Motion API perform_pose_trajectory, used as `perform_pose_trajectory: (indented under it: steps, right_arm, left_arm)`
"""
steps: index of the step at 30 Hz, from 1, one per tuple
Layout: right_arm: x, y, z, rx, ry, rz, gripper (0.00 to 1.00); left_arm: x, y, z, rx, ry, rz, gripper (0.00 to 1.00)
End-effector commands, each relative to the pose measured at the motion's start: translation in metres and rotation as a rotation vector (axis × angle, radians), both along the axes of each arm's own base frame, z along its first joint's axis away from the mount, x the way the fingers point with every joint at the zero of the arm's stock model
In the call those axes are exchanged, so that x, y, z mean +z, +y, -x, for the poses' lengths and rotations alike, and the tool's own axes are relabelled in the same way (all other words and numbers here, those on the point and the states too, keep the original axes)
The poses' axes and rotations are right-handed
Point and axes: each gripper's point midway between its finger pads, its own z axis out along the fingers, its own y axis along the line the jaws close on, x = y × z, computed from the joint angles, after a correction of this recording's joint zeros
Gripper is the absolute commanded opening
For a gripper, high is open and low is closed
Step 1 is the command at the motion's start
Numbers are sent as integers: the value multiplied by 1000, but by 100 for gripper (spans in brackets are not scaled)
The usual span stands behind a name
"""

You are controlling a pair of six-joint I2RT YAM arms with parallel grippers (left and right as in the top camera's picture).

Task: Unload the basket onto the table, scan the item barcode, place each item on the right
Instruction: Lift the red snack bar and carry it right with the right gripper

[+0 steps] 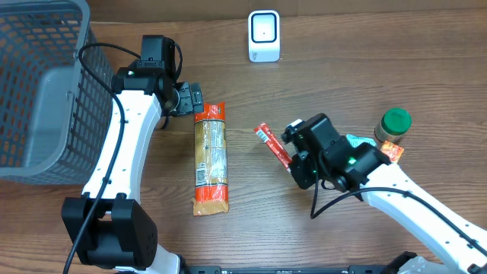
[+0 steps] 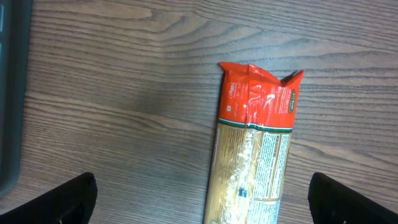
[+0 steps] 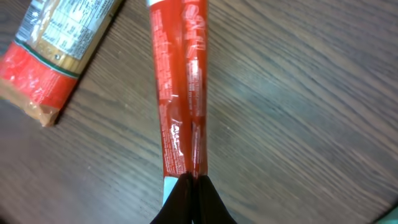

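**Overhead.** We record bright, even light from above on the table. Soft, short shadows hug the right arm and the basket. Focus is sharp across the frame.

**Left wrist.** We note dimmer light and a broad, soft shadow on the wood left of the pasta packet. The wood grain is crisp. The left fingertips are dark and blurred at the lower corners.

**Right wrist.** We find this the softest picture. Pale glare streaks run along the red stick packet. The right fingertips are a black, unfocused silhouette at the bottom edge. The lower left corner darkens.
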Motion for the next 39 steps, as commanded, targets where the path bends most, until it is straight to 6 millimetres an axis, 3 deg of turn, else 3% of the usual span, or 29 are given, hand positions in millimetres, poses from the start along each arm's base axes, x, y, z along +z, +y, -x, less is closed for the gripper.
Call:
perform_pose_trajectory:
  steps: [1,9,13,19,27,31,39]
  right_arm:
    - [30,5,12,137,-22,-129,3]
    - [49,-4,19,229,-73,-169,4]
    - [49,-4,21,261,-82,-165,4]
    - [49,2,40,460,-95,-186,3]
    - [47,-1,44,480,-90,-169,3]
    - [45,-4,39,464,-104,-142,4]
    - [69,-20,-13,198,-235,-33,3]
  left_arm:
    - [10,1,-3,-2,-27,-7,100]
    - [10,1,-3,-2,-27,-7,100]
    - [10,1,-3,-2,-27,-7,100]
    - [10,1,-3,-2,-27,-7,100]
    - [10,1,-3,-2,-27,-7,100]
    - [10,1,-3,-2,-27,-7,100]
    - [10,1,-3,-2,-28,-7,100]
